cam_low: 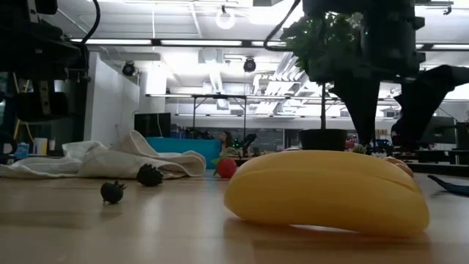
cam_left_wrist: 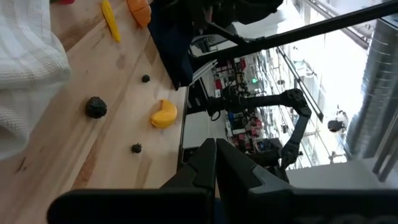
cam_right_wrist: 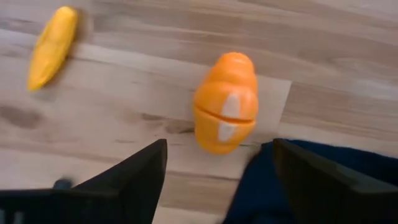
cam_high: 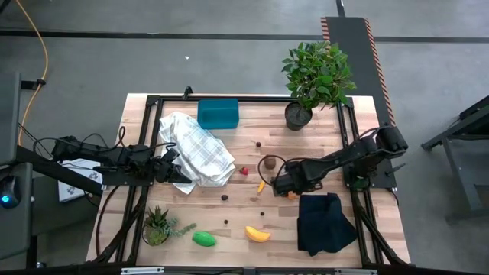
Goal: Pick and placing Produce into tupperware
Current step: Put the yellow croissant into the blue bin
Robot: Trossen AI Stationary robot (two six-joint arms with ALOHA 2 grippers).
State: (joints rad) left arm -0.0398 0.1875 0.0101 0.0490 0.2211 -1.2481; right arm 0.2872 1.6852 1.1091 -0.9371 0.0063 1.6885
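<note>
Right gripper [cam_right_wrist: 217, 168] stands released, jaws still above the orange carrot [cam_right_wrist: 226, 102] lying on the table beside the black cloth [cam_right_wrist: 323, 180]. Carrot appears light, rigid, smooth plastic; grip across its thicker middle.

Both arms are dark, near-black, built of chunky jointed segments with black cables looping alongside. The left pincer [cam_left_wrist: 214, 163] shows 2 matte black angular fingers. The right pincer [cam_right_wrist: 217, 162] carries 2 flat, wedge-shaped black fingers.
</note>
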